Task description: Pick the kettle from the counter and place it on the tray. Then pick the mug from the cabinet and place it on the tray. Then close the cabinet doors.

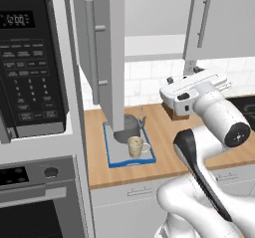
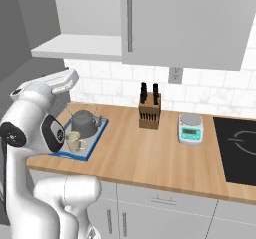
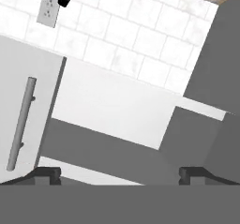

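Observation:
The dark grey kettle [image 1: 128, 126] [image 2: 84, 122] stands on the blue-rimmed tray [image 1: 109, 152] [image 2: 101, 131] on the wooden counter [image 1: 164, 147] [image 2: 150, 153]. The beige mug [image 1: 136, 146] [image 2: 74, 141] sits on the tray too, in front of the kettle. The cabinet's left door [image 1: 101, 53] stands swung open over the tray; the right door [image 1: 221, 18] [image 2: 185, 23] [image 3: 28, 110] looks shut. Between them the white shelf [image 2: 80, 45] [image 3: 112, 101] is bare. My gripper [image 1: 169, 85] [image 2: 72, 78] [image 3: 119, 174] hangs open above the counter, right of the tray, facing the cabinet, holding nothing.
A black microwave [image 1: 30, 58] over an oven [image 1: 35, 202] fills the unit left of the counter. A knife block [image 2: 149, 110], a small kitchen scale [image 2: 190, 128] and a black cooktop [image 2: 240, 148] stand further right. The open left door [image 3: 215, 78] juts out beside my hand.

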